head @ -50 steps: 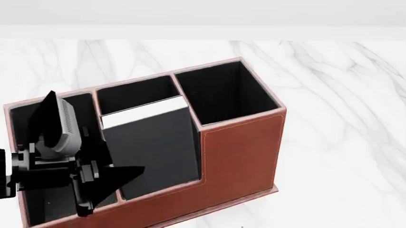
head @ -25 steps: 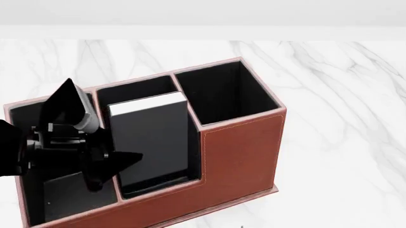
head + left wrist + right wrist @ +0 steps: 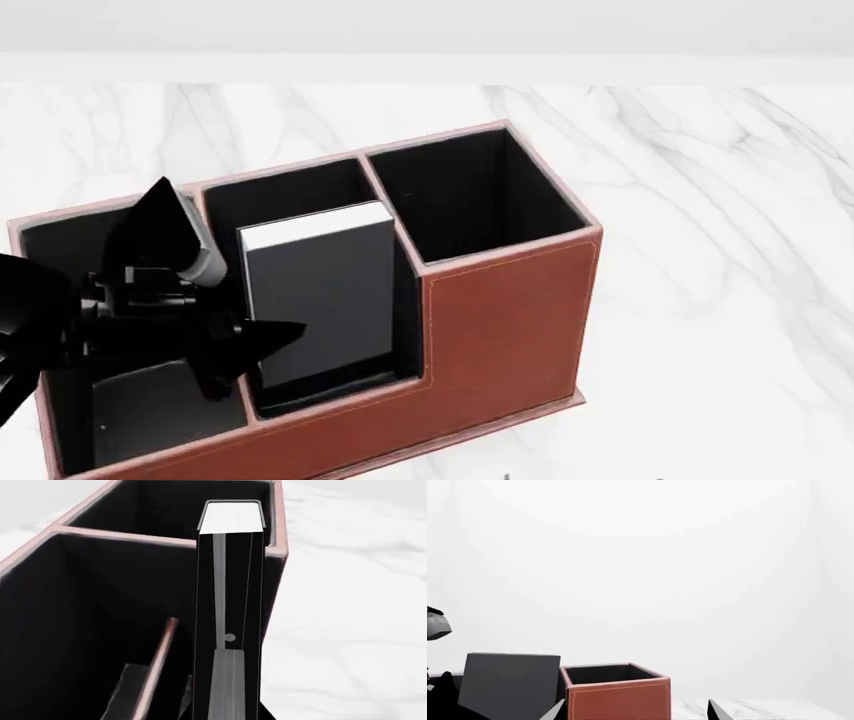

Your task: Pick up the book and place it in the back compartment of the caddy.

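The book [image 3: 324, 300] stands upright in the middle cell of the caddy [image 3: 507, 330], white page edges up, its top above the low front wall. The left gripper [image 3: 220, 340] sits just beside its left edge; whether the jaws grip or stand apart cannot be told. The right gripper [image 3: 637, 710] shows only its fingertips, spread wide and empty. The hardcover is judged rigid, light and smooth-faced, so it may slip; pinching both covers near the top edge suits it best.
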